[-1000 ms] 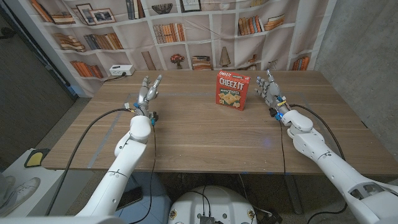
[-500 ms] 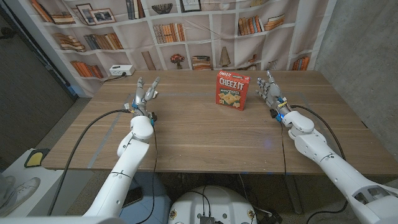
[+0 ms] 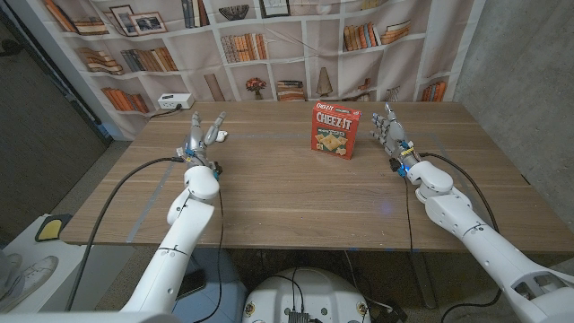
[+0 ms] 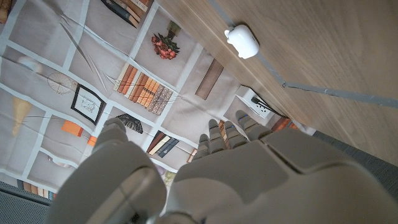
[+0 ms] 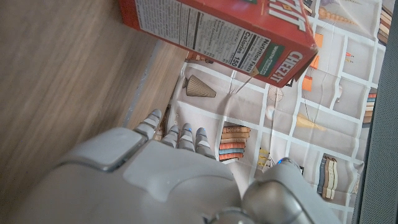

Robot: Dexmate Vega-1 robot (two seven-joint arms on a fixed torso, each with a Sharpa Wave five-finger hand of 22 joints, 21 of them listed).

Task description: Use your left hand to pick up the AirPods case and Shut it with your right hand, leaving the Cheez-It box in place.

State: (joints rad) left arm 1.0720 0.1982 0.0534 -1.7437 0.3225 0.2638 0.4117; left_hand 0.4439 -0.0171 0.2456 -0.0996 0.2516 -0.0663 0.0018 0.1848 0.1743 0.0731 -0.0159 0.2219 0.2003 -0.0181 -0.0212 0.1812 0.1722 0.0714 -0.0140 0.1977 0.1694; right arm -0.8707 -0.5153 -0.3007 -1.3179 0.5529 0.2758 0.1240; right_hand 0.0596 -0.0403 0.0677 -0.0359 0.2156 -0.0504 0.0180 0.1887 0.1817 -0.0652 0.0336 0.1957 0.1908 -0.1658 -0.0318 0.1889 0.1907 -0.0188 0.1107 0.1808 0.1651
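White case (image 3: 220, 135), small, smooth, rounded, lid ajar, near the far left of the table (image 3: 287, 193). Lies just beyond the left hand (image 3: 203, 135), straight ahead of spread, empty fingertips, not touched. Far nearer that hand than the right hand (image 3: 389, 130), open and upright well across the wood-grain top, beside the red cardboard box (image 3: 333, 130), standing.

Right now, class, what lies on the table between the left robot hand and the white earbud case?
Only bare wood. In the left wrist view, the left robot hand and earbud case have open table between them.
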